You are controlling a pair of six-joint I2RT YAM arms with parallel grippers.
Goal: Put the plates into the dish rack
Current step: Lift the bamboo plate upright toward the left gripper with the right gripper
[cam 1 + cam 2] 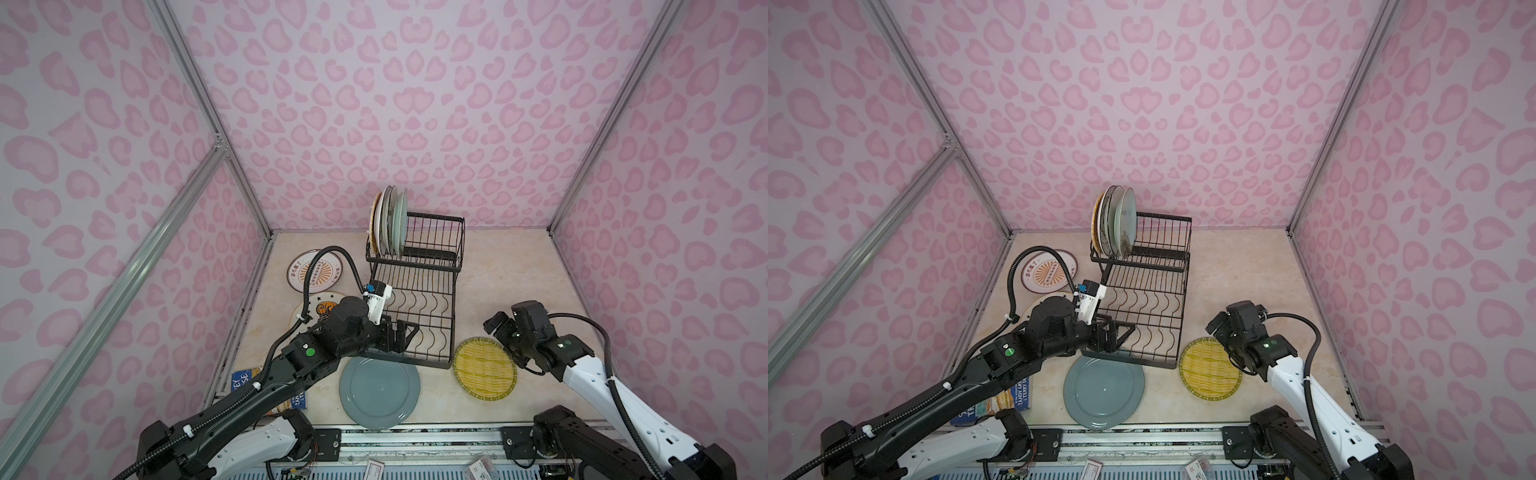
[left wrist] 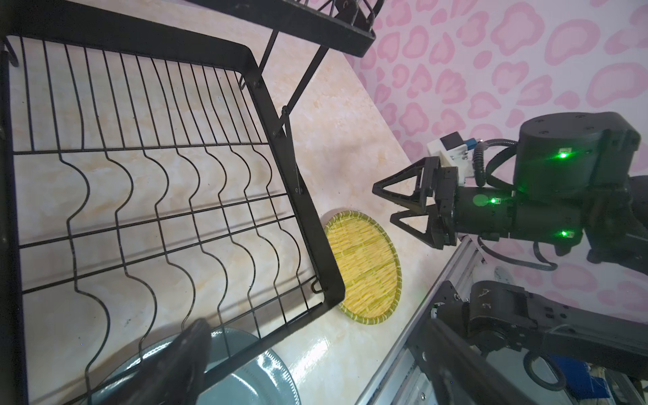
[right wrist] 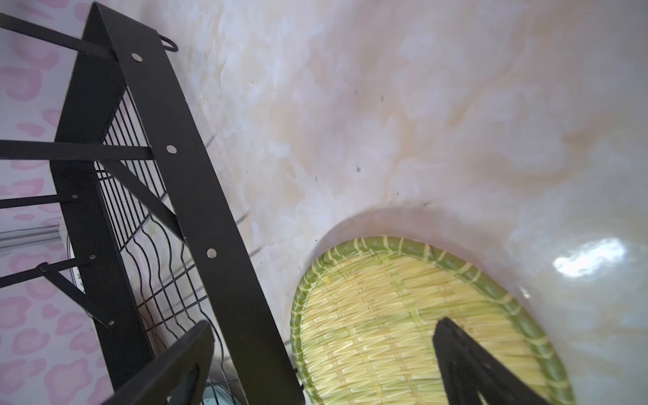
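**Pink cell, four plates racked, both jaws spread**

Pink walls printed with heart-like blotches enclose a glossy, marbled beige table [image 1: 519, 270]. At its middle stands the black wire dish rack [image 1: 432, 362], with a raised basket tier at the far end and a flat lower tier of wavy wires toward the robot. Four round plates [image 1: 390, 220] stand on edge, packed together at the left end of the raised tier: an orange woven-look one outermost, then pale ones, then a grey-green one.

Four more lie flat on the table:
- a teal-grey round plate [image 1: 379, 392] before the rack's near edge
- a yellow woven-look plate with a green rim [image 1: 485, 368] just beside the near right corner
- a white sunburst plate with a dark rim [image 1: 314, 271] left of the rack
- a white star-printed plate [image 1: 320, 309], half hidden by the left arm [image 1: 266, 386]

That arm reaches across a blue-covered book [image 1: 241, 380]. The left jaws hang over the lower tier's near left part, spread wide and empty. The right arm [image 1: 590, 374] bends low. The right jaws hover above the yellow plate's far rim, beside the rack, parted with nothing between them.
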